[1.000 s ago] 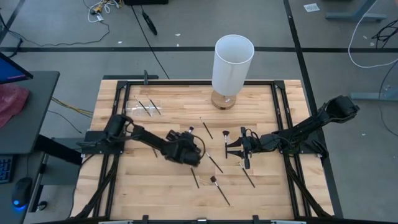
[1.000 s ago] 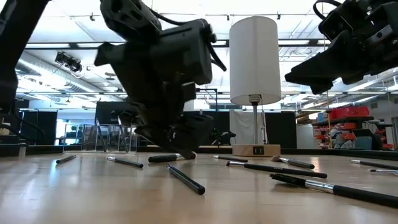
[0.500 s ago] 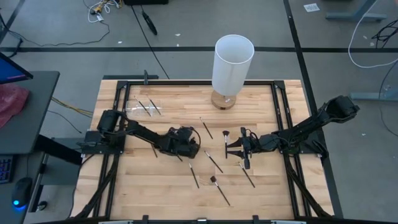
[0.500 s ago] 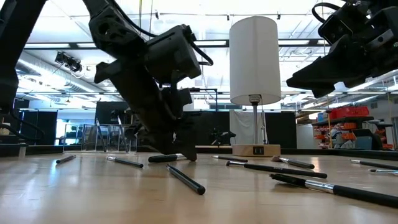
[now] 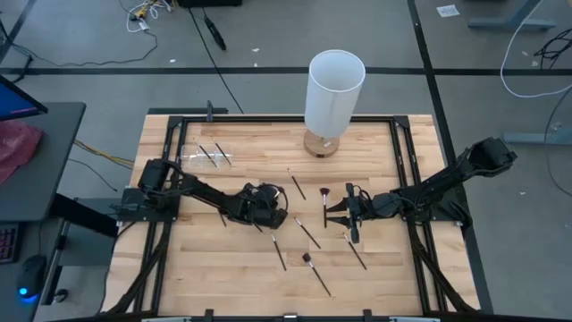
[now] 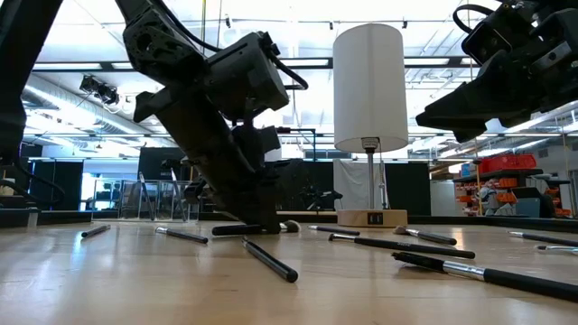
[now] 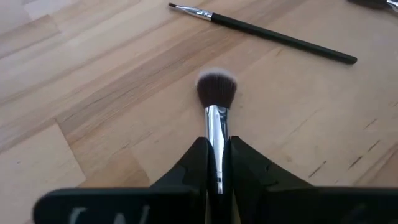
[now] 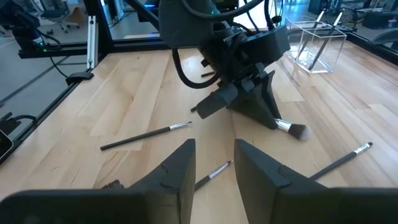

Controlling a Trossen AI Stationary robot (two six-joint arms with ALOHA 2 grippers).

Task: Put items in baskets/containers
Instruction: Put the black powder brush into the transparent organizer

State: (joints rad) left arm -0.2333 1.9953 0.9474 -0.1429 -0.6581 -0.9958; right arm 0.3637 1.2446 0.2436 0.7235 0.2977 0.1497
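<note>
On the nearest part of the worktop (image 5: 223, 268), several makeup brushes (image 5: 315, 271) are lying loose, so most of the sorting looks undone. Counting in the high view, roughly eight brushes are still out on the wood, spread from the near edge to the middle.

At mid-table the left gripper (image 7: 217, 163) is pressing low over a fluffy-headed brush (image 7: 217, 99). Its jaws are closing tight around the silver ferrule, with the tuft poking out ahead and the brush apparently touching the wood. This looks like the pickup stage of one more transfer, with the carry yet to come.

Beside it, the right gripper (image 5: 334, 215) is hanging above the boards near the centre brushes, jaws parted a little and holding nothing.

Farther back on the left side, the transparent container (image 5: 204, 154) is standing near the frame rail. Two brushes, perhaps three, are leaning inside it, which is all the finished work visible.

At the far edge, the white cylinder (image 5: 335, 89) on a wooden base is standing apart; its contents cannot be seen.
</note>
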